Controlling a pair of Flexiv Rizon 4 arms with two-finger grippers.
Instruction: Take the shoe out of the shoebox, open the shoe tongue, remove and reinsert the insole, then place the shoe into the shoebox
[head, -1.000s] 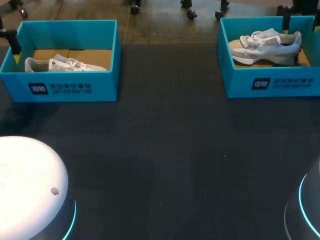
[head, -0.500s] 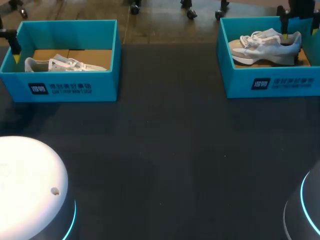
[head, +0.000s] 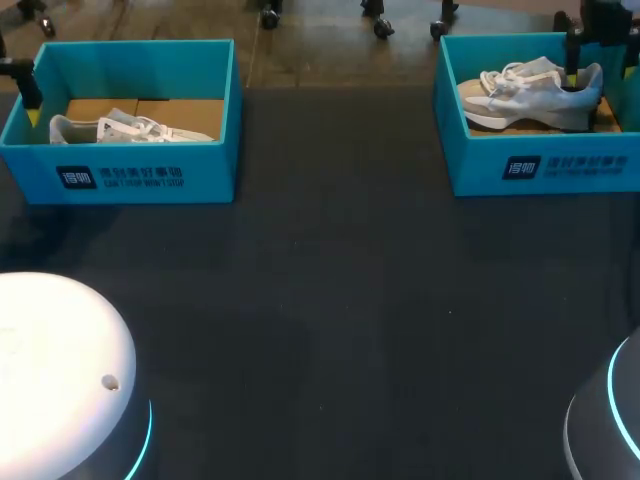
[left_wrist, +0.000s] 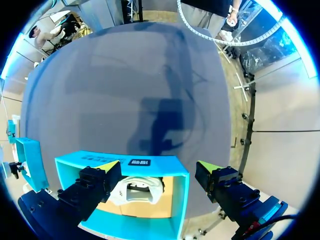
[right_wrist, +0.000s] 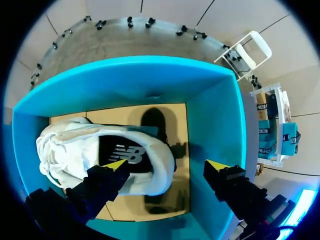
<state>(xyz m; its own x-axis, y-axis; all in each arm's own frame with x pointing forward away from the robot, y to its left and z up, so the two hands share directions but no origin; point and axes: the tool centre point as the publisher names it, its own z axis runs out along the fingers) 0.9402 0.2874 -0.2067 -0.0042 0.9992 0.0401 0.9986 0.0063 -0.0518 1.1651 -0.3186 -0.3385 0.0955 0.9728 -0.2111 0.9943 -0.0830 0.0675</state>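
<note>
Right gripper (right_wrist: 167, 165) hangs low in the right shoebox (right_wrist: 215, 115), its fingers spread wide and gripping nothing. One yellow-tipped finger (right_wrist: 107, 177) is over the heel end of the right shoe (right_wrist: 70, 150), at the rim of its opening, while the other is past the heel, over the box's cardboard floor near the side wall. Whether the nearer tip touches the shoe cannot be told. The shoe is white to pale grey and lies along the box with its heel towards the outer side and its toe towards the table's middle. Its laces (right_wrist: 47, 150) are bunched ahead of the opening, and a dark insole (right_wrist: 125, 152) shows inside it. Left gripper (left_wrist: 159, 167) is just as wide open and also holds nothing. It stands at the outer end of the left shoebox (left_wrist: 182, 195), with one finger over the inside of the box and the other beyond the turquoise wall, so the wall lies between them, touched by neither. The left shoe (left_wrist: 137, 192), also white, lies low in this box — its heel faces that gripper and it sits close against the box's near long wall in the head view. Both boxes are open-topped, turquoise outside and brown cardboard within. They sit at the far corners of the dark table (head: 330, 300), well apart.
</note>
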